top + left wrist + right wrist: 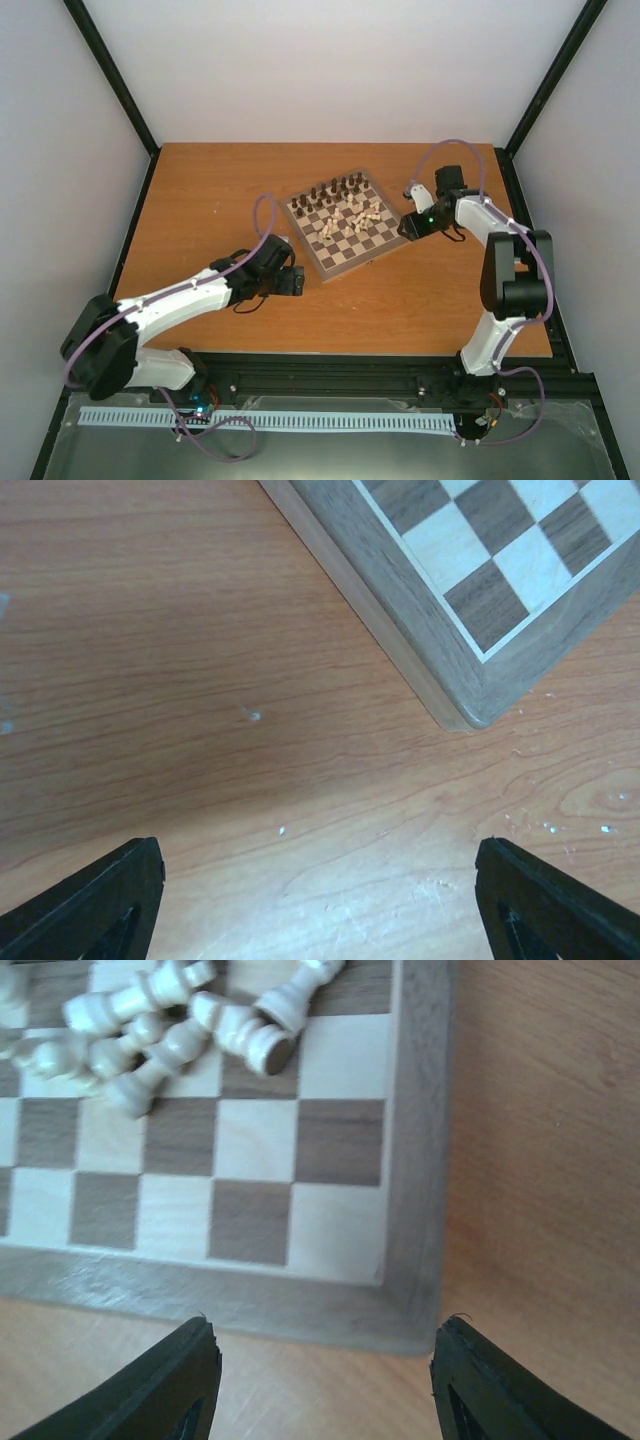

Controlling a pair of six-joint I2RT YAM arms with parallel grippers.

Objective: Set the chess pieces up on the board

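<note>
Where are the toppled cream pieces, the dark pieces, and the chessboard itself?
cream pieces (120,1002): right wrist view, on one fallen piece in the heap.
dark pieces (332,190): top external view, middle of their row.
board (478,685): left wrist view, on its brown corner border.

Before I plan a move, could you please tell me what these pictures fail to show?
Top view: the chess pieces are too small to tell their types.
Right wrist: the cream heap is blurred and cut off by the top edge.
Left wrist: only one corner of the board shows; the rest is out of frame.
</note>
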